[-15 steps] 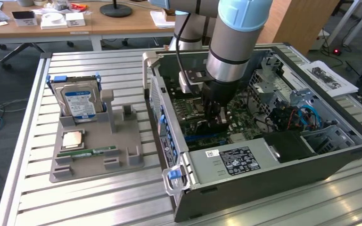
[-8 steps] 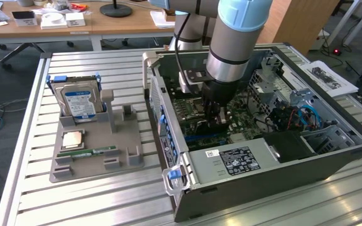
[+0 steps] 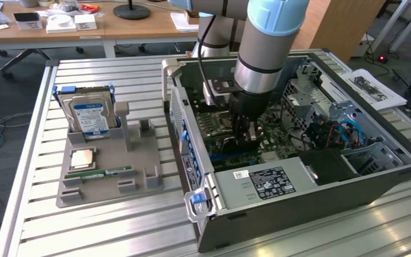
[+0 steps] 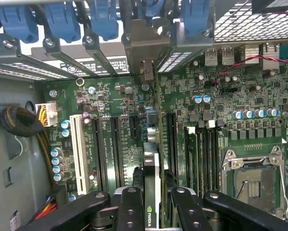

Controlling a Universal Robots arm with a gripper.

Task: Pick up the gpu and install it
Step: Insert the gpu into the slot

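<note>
- The gripper [image 4: 156,204] is clamping the gpu [image 4: 151,168], with its jaws drawn in narrow against the card's two flat faces.
- The black fingers [image 4: 131,209] are pressing on either side of the card, which is showing an NVIDIA logo and a silvery edge.
- The gpu is standing on edge over the green motherboard [image 4: 192,96], in line with the long black expansion slots [image 4: 116,149]; I cannot tell whether it is touching a slot.
- A white slot [image 4: 79,154] is lying beside those black ones, and the bare CPU socket [image 4: 252,180] is sitting on the far side of the card from it.
- Blue retaining clips [image 4: 62,19] are lining the case's rear bracket row.
- In the exterior view, the arm [image 3: 266,48] is reaching down from the top centre of the frame into the open computer case [image 3: 320,198], with the gripper [image 3: 247,134] sitting near the frame's middle, low over the board.
- A labelled power supply [image 3: 266,182] is lying in the case just below the gripper in the frame.
- Toward the exterior view's left, a grey holder tray [image 3: 145,182] is resting on the slatted table [image 3: 84,230].
- A blue-labelled hard drive [image 3: 90,115] is standing upright in the tray, and a green RAM stick [image 3: 109,173] is lying flat lower down in it.
</note>
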